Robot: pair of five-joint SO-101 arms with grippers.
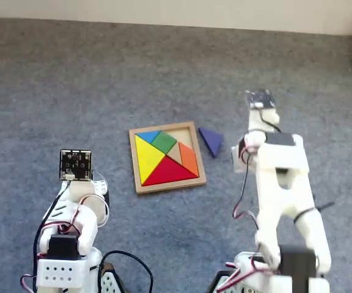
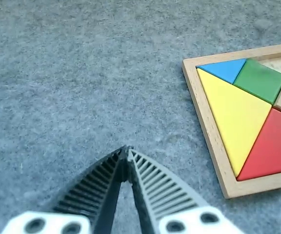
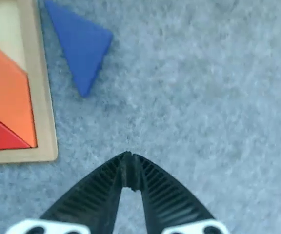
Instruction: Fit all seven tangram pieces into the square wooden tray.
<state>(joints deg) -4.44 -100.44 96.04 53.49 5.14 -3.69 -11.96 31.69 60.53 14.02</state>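
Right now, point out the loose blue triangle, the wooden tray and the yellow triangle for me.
loose blue triangle (image 1: 212, 141), high view, middle of its top face.
wooden tray (image 1: 170, 185), high view, the rim nearest the arms.
yellow triangle (image 2: 234, 116), left wrist view, centre of its face.

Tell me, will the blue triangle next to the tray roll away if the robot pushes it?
Probably not. The blue triangle lies flat on the fuzzy grey carpet, so it would likely slide, maybe drag a little, not roll or tip. It looks stiff and solid with sharp corners, so it shouldn't bend. Being thin, it may be tricky to pinch.
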